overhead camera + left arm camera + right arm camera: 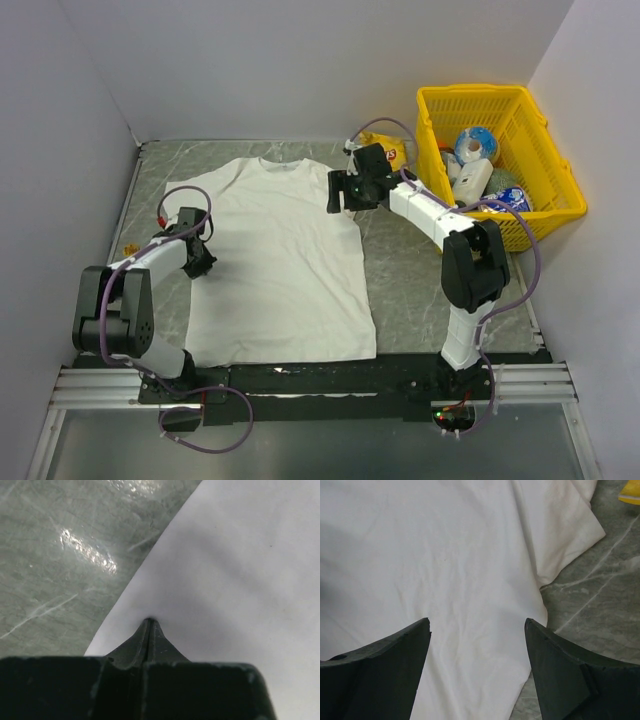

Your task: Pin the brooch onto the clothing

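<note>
- Clearly the shirt (280,260) lies flat on the tabletop (420,280), collar far, its long axis running away from the arms: soft white cotton, faintly creased, on glossy veined stone.
- Seemingly the brooch (129,249) is the tiny golden-brown speck on bare tabletop, left of the left gripper (205,265), the nearer one.
- That left gripper is pressed together, tips touching the shirt's left edge, pinching nothing visible.
- Spread wide, the right gripper (340,190) hovers above the right sleeve.

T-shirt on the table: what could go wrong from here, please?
1. The left tool, shut, seems to press the T-shirt near its edge; a sideways move may drag and wrinkle the cloth.
2. The right tool hangs open and empty over the sleeve side; closing there may only pinch cloth.
</note>
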Controlling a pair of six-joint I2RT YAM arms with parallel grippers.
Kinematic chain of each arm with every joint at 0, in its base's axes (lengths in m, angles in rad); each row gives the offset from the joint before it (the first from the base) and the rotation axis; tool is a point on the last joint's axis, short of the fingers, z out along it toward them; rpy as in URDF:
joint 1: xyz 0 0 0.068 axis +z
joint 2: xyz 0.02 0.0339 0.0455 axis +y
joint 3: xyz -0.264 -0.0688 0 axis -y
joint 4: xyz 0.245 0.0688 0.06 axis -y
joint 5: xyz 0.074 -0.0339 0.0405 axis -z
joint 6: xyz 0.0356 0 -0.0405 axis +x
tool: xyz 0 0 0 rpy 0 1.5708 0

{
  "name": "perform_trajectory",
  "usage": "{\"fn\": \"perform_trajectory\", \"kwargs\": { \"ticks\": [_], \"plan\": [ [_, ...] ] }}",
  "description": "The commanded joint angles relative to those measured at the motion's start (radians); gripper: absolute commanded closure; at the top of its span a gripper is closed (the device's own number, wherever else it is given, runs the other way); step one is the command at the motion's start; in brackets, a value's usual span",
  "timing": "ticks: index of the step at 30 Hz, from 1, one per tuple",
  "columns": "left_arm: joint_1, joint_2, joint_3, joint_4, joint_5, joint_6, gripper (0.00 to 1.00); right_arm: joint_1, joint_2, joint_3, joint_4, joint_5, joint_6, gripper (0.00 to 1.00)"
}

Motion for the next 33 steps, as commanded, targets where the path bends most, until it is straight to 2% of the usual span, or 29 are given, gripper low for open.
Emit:
{"fn": "perform_trajectory", "kwargs": {
  "ticks": [1,11,15,22,26,33],
  "plan": [
    [0.021,0.064,0.029,-0.019,-0.081,-0.001,0.99,-0.008,0.018,0.061,-0.024,0.015,-0.002,0.17],
    [0.022,0.083,0.063,-0.062,-0.174,-0.016,0.99,-0.035,0.121,0.155,-0.054,0.032,-0.005,0.17],
    [0.021,0.07,0.042,-0.056,-0.151,-0.018,0.99,-0.054,0.183,0.236,-0.064,0.035,-0.019,0.17],
    [0.009,0.034,-0.006,-0.047,-0.119,-0.035,0.99,-0.088,0.372,0.519,-0.143,0.046,-0.038,0.18],
    [-0.004,0.026,0.011,-0.054,-0.108,-0.03,0.99,-0.105,0.455,0.627,-0.183,0.038,-0.035,0.19],
    [-0.042,-0.08,0.106,-0.091,-0.09,-0.009,0.99,-0.111,0.55,0.719,-0.196,-0.009,-0.006,0.33]
  ]
}}
